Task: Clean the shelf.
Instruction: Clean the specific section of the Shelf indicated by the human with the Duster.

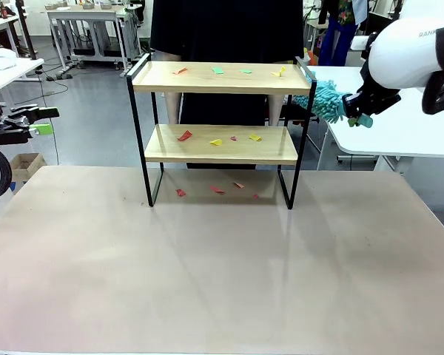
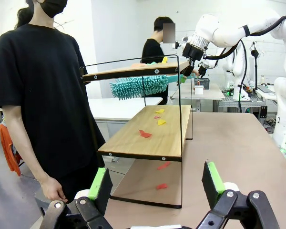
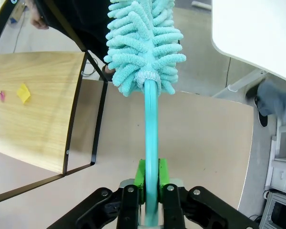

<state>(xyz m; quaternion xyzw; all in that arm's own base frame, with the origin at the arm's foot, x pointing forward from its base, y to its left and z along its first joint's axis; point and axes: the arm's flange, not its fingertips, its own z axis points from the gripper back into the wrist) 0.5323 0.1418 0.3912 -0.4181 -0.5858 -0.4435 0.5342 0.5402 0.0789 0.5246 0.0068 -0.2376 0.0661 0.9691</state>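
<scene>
Front view is showing the shelf (image 1: 207, 83) standing at the middle of the table's (image 1: 207, 281) far edge, with coloured paper scraps (image 1: 185, 135) lying on both boards and on the table beneath it. The right gripper (image 1: 360, 111) is hovering off the table's far right corner, its jaws clamping the handle of a teal duster (image 1: 322, 102). The duster's fluffy head is reaching the shelf's right end; whether it is touching the frame is unclear. The left gripper (image 1: 31, 122) is hanging beyond the table's left edge, jaws spread wide and holding nothing. A person (image 1: 222, 29) is standing behind the shelf.
</scene>
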